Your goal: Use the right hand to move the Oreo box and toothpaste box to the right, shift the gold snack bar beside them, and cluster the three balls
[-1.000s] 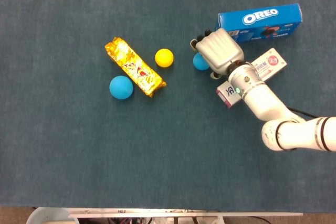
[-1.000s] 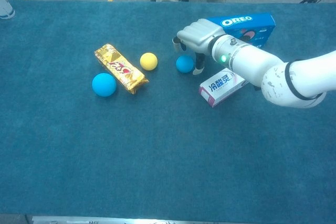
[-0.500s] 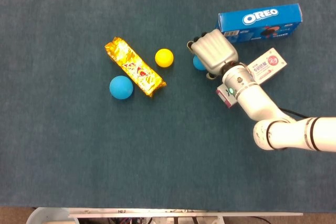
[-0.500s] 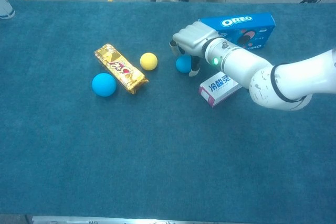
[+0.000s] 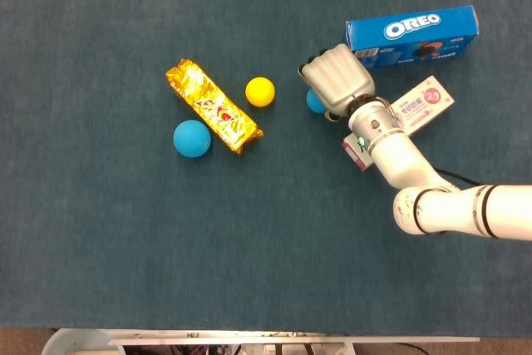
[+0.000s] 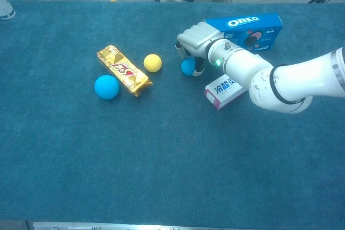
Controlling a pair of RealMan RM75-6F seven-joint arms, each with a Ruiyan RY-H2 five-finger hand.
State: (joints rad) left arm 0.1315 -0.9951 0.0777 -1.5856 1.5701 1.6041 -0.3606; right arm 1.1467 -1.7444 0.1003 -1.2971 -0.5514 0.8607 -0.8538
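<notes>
One Oreo box [image 5: 413, 32] and one toothpaste box [image 6: 228, 89] are seen at the right, one gold snack bar [image 5: 213, 105] left of centre. Three balls are counted: large blue [image 5: 191, 138], yellow [image 5: 260, 91], and a small blue ball [image 6: 187, 67] cupped under the right hand [image 5: 337, 79], whose grasp cannot be judged. A loose curl could let it roll away.

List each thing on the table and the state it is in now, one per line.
Oreo box: lying flat, free.
Toothpaste box: flat, partly under the right arm.
Snack bar: lying diagonal, untouched.
Yellow ball: free.
Large blue ball: free, beside the snack bar.
Small blue ball: under the right hand, fingers curled around it.
Left hand: not in view.
</notes>
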